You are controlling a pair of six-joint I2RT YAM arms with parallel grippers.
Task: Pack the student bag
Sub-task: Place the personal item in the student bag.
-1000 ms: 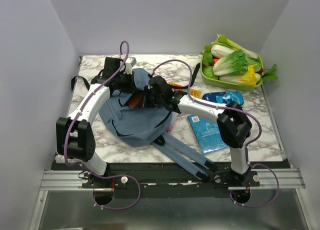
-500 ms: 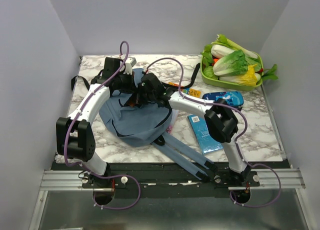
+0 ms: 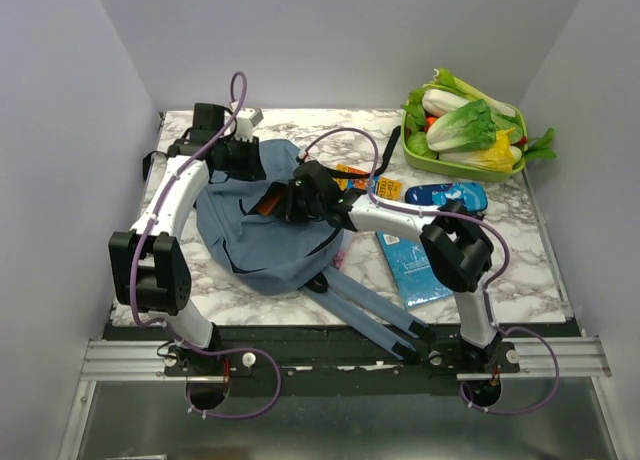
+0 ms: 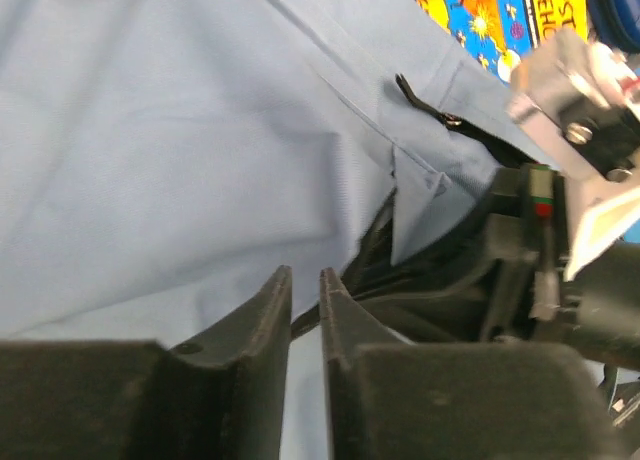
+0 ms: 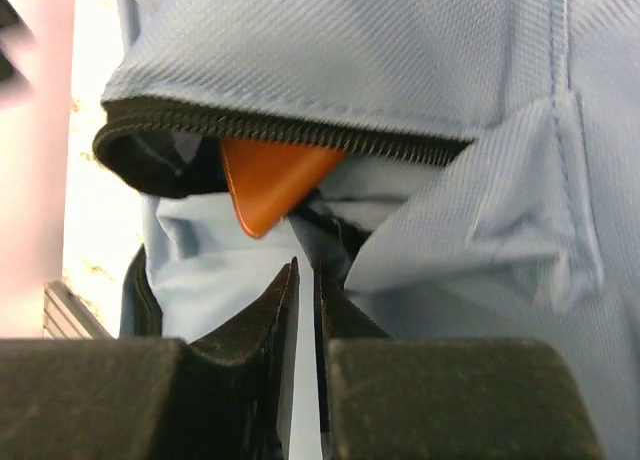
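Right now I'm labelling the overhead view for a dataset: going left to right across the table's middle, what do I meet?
student bag → orange snack packet → blue pouch. The blue booklet and the vegetable tray overlap these, so they are left out.

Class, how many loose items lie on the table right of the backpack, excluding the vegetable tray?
3: an orange packet beside the backpack, a blue pouch by the tray, a blue booklet nearest the arms' bases. The right arm may hide others.
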